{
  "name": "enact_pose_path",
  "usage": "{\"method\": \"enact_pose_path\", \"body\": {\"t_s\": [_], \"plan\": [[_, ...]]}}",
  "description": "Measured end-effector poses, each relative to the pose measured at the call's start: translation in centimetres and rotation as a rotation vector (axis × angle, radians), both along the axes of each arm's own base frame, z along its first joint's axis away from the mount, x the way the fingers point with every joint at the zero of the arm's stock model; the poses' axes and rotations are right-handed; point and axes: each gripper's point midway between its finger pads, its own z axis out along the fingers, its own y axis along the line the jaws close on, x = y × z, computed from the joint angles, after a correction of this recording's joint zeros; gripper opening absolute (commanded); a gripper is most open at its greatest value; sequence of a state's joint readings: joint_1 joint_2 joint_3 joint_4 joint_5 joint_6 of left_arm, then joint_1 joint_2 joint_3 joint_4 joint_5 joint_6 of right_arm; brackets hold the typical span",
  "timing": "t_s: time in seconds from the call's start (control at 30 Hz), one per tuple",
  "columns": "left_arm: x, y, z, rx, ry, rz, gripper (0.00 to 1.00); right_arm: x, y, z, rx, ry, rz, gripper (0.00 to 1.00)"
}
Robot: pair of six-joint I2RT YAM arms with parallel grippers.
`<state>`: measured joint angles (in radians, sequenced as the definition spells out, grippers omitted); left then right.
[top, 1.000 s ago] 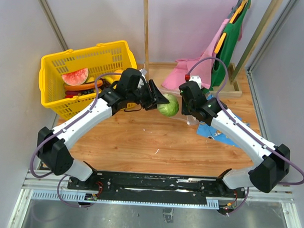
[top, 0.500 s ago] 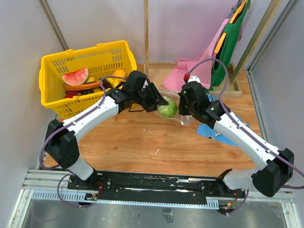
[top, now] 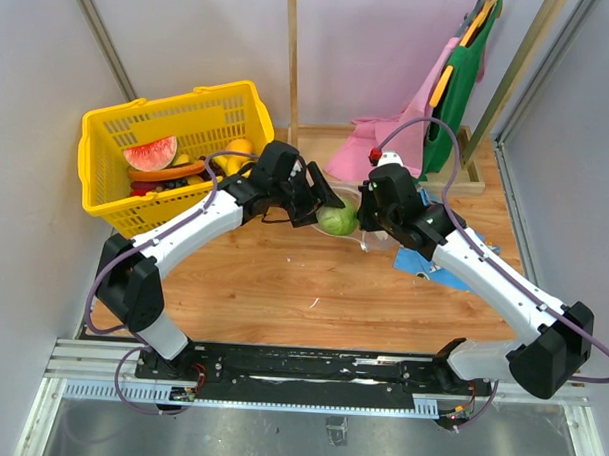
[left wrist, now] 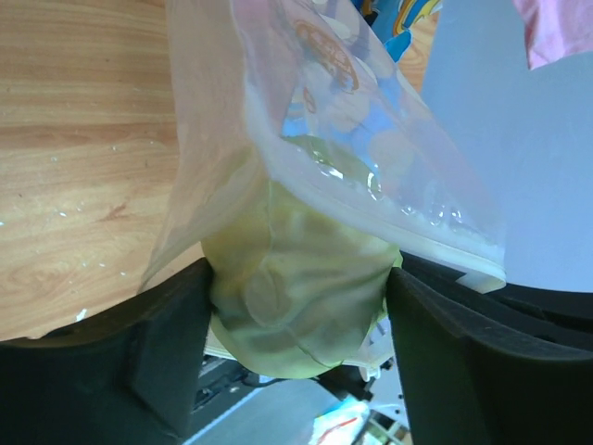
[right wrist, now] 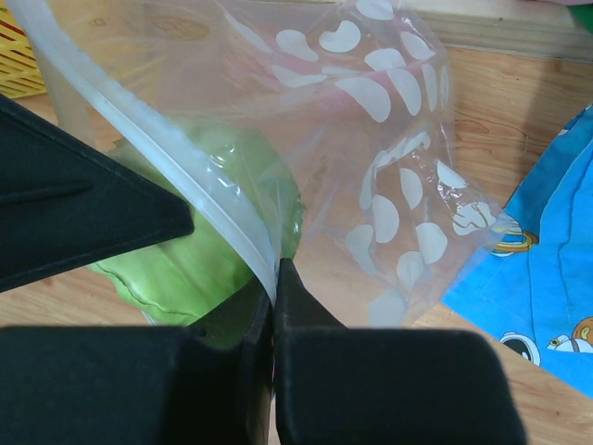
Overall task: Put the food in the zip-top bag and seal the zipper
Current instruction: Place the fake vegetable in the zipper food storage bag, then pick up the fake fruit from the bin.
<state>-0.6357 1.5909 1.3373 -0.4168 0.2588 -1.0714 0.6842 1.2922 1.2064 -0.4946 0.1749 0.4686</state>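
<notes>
At mid-table, wedged into the mouth of the zip-top bag (right wrist: 389,167), the green round one (top: 337,219), clear film draping over its top. Flanked on both sides by the fingers (left wrist: 157,362) of the left gripper (left wrist: 296,315); gripping or loose, cannot tell. Pinched shut on the zipper (right wrist: 190,190), the right gripper (right wrist: 275,278). Just beside the bag, blue patterned cloth (top: 438,268); off left, yellow basket (top: 239,111) of other food (top: 150,153); behind, pink cloth (top: 367,155).
</notes>
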Motion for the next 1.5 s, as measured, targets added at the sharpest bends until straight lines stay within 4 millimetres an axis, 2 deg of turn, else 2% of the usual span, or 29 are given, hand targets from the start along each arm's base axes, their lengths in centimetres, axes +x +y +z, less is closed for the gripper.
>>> {"method": "enact_pose_path", "body": {"t_s": [0.1, 0.23, 0.57, 0.7, 0.87, 1.07, 1.5], "plan": [[0.1, 0.0, 0.1, 0.004, -0.008, -0.003, 0.83, 0.0, 0.0, 0.0, -0.001, 0.0, 0.0, 0.01], [0.2, 0.0, 0.3, 0.011, -0.021, -0.005, 0.84, 0.0, 0.0, 0.0, 0.0, -0.001, -0.001, 0.01], [0.8, 0.8, 0.6, 0.101, -0.047, 0.01, 0.78, 0.0, 0.0, 0.0, 0.003, -0.001, 0.0, 0.01], [0.7, 1.4, -0.7, 0.166, -0.031, 0.019, 0.8, -0.1, 0.3, 0.1, 0.013, 0.004, 0.013, 0.01], [0.3, 1.8, -2.0, 0.252, -0.02, 0.018, 0.87, -0.3, 0.6, 0.1, 0.025, 0.01, 0.029, 0.01], [0.6, 1.5, -0.3, 0.249, -0.075, 0.015, 0.98, -0.5, 0.9, 0.1, 0.038, 0.017, 0.037, 0.01], [0.5, 2.2, 4.6, 0.222, -0.238, -0.031, 0.99, -0.1, 0.1, 0.4, 0.058, 0.024, 0.005, 0.01]]}}
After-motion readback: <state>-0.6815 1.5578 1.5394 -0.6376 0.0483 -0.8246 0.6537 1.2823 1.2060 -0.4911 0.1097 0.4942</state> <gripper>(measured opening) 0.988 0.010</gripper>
